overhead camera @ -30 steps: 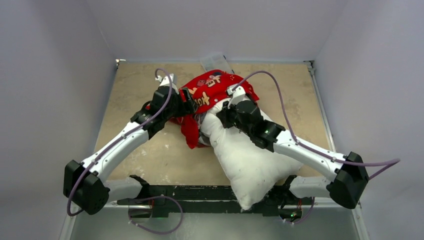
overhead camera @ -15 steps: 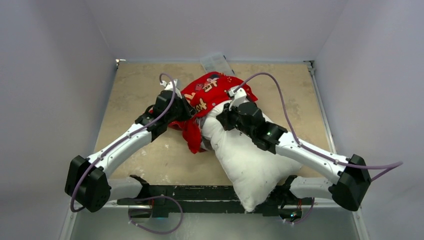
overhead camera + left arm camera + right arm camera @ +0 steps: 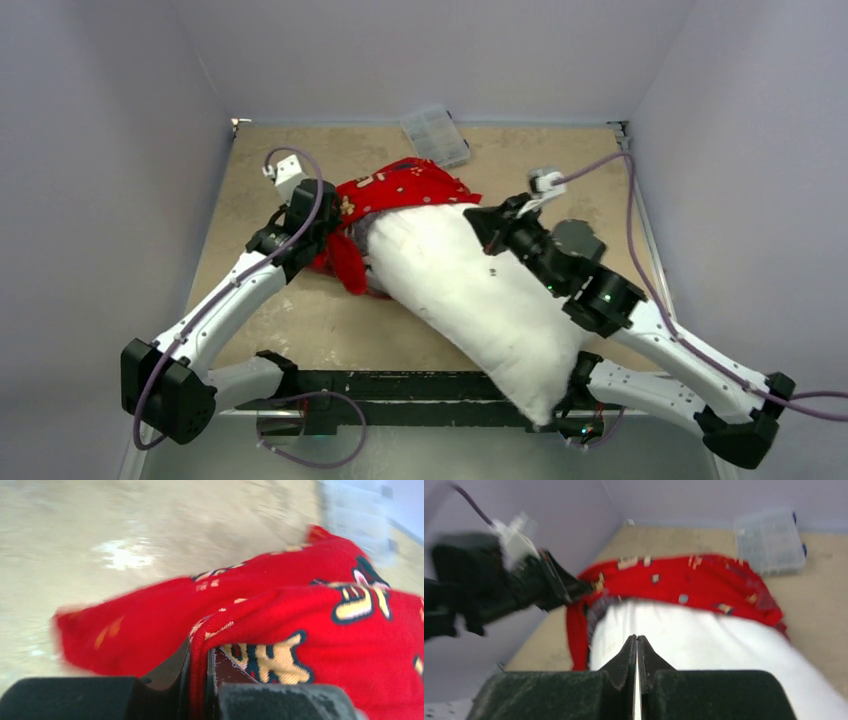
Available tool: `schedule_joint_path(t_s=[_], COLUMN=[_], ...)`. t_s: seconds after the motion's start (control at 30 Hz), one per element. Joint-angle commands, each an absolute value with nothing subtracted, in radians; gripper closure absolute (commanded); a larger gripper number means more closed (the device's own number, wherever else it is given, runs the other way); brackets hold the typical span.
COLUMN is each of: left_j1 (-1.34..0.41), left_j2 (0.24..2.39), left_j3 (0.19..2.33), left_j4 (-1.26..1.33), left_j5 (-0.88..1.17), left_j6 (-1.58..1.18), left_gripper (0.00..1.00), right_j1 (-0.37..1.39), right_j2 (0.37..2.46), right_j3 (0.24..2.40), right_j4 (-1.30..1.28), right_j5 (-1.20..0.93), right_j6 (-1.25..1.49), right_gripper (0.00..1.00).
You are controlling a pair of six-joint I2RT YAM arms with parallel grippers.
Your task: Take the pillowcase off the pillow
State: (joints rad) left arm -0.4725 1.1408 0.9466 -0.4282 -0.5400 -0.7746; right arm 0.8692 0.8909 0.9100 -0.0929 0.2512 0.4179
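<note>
The pillow point(image 3: 480, 290) is laid across the middle of the table point(image 3: 290, 330), with one corner reaching past the near edge. Only its far left end is covered by the pillowcase point(image 3: 400, 188), which is bunched up there in red folds.

The left claw point(image 3: 200, 672) is shut tight on a fold of the pillowcase, at the left end of the red cloth. The right claw point(image 3: 637, 652) is shut but empty, held above the white pillow.

The pillow is likely to be soft, puffy and light, so it can be squashed and dragged easily. The pillowcase is thin, floppy cloth that may slide out of a small pinch. A thick fold near its open edge is best taken, and the pillow is best held by bare white cloth, away from the red, so the two can be pulled apart
</note>
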Motion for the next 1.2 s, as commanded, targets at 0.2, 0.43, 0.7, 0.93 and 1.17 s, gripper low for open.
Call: schedule_joint_path(t_s=[0.2, 0.43, 0.7, 0.93, 1.17], left_j1=[-0.235, -0.236, -0.274, -0.467, -0.553], left_j2=[1.290, 1.390, 1.232, 1.086, 0.995], left_j3=[1.024, 1.214, 1.217, 1.135, 0.919], left_j4=[-0.413, -0.382, -0.505, -0.599, -0.529], left_j5=[-0.642, -0.428, -0.340, -0.274, -0.128], left_j6=[-0.741, -0.606, -0.573, -0.629, -0.738], left_gripper=[1.00, 0.95, 0.12, 0.01, 0.01], right_j1=[0.861, 0.859, 0.737, 0.702, 0.718], right_j2=[0.798, 0.977, 1.211, 1.237, 1.272], right_j3=[0.982, 0.996, 1.055, 1.009, 0.927], right_j4=[0.177, 0.201, 0.047, -0.029, -0.020], right_j5=[0.200, 0.207, 0.217, 0.143, 0.057], right_j6=[0.395, 0.422, 0.490, 0.540, 0.551], right_gripper=[1.00, 0.95, 0.30, 0.01, 0.01])
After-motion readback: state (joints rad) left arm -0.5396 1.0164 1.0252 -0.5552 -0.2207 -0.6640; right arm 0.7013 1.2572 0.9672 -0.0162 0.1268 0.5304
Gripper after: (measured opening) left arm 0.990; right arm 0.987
